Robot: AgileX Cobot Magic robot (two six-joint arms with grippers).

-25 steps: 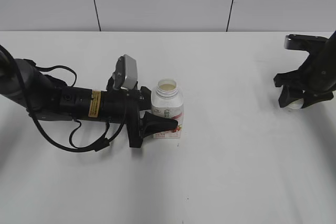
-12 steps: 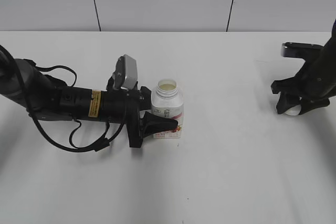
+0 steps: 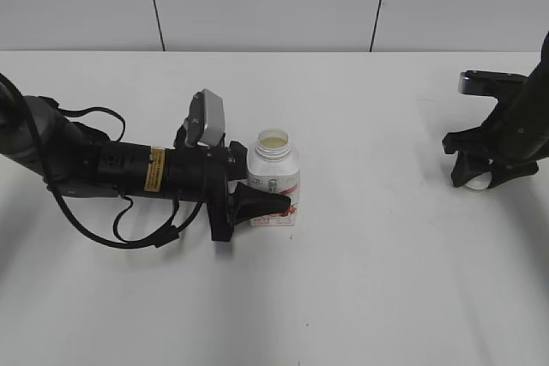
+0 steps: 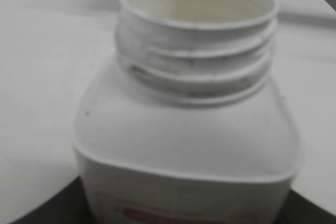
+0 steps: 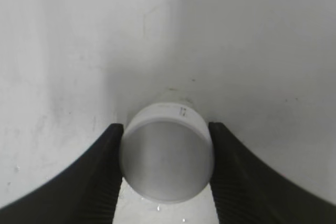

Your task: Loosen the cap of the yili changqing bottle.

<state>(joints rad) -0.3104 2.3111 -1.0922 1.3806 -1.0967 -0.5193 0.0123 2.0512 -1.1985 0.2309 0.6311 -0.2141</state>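
Observation:
The yili changqing bottle (image 3: 274,176) stands upright left of the table's middle, white with a pink-red label. Its wide threaded neck is open, with no cap on it. My left gripper (image 3: 260,204) lies low along the table and is shut on the bottle's lower body. In the left wrist view the bottle (image 4: 184,129) fills the frame, with dark jaws (image 4: 184,211) at both bottom corners. The white cap (image 3: 479,181) is at the far right, held between my right gripper's fingers (image 3: 474,179) close to the table. In the right wrist view the cap (image 5: 167,156) sits between both black fingers (image 5: 166,129).
The white table (image 3: 377,280) spreads all round. A grey panelled wall (image 3: 266,2) runs behind its far edge. The left arm's cables (image 3: 120,220) loop on the table beside the arm.
My right gripper has moved down and slightly left with the cap, nearer the table. The left gripper and the bottle have not moved.

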